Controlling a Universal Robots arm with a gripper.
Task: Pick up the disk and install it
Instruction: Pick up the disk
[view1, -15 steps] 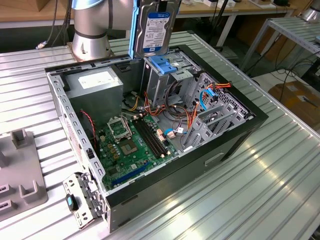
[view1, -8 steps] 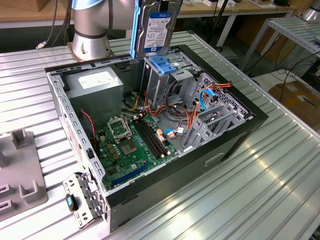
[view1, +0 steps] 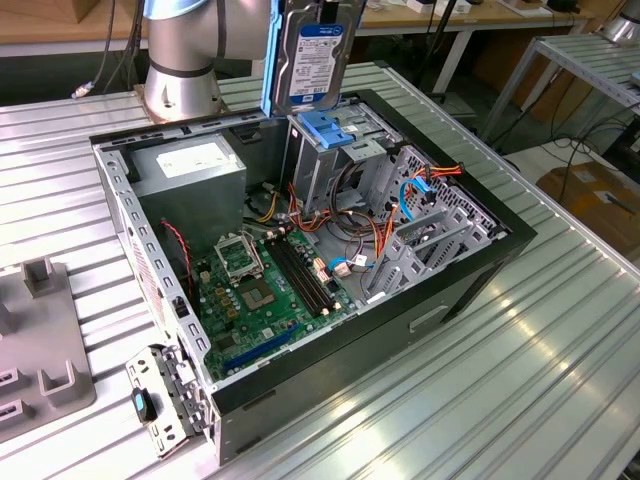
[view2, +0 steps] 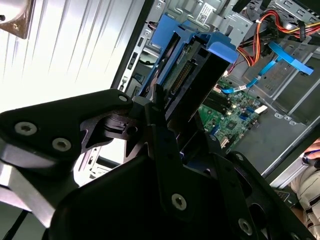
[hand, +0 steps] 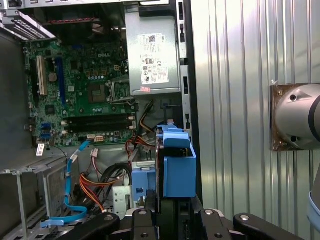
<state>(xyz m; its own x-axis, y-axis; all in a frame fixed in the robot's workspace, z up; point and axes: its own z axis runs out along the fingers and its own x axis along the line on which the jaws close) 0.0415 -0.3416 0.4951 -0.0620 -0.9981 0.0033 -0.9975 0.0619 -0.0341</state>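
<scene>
Open computer case (view1: 455, 300) lying on its side on a ribbed metal worktop (view1: 520, 390), exterior view, read from the exterior view's left. At the far left stands a grey fixture (view1: 40, 360). Just right of it, a loose metal bracket (view1: 160, 400) leans near the case's front corner. Inside the case, the grey power-supply box (view1: 190, 165) occupies the rear corner at the left, and the green motherboard (view1: 265, 285) covers the floor in front of it. Behind the case rises the arm base (view1: 180, 60). Right of the base, the disk (view1: 310, 50) hangs upright in the air with its labelled face toward the camera and a blue rail down its left edge. It is directly above the blue latch (view1: 325, 130) that tops the drive cage (view1: 310, 170); whether its lower edge touches the latch cannot be told. Further right, orange and blue cables (view1: 382, 238) run among the metal bays. In the first wrist view the tool (hand: 170, 211) is closed narrowly on the disk, which is seen end-on with its blue rail facing the camera, above the case interior. In the second wrist view the black fingers (view2: 162, 135) flank the disk's dark body, one on each side, with the rails projecting beyond them.
</scene>
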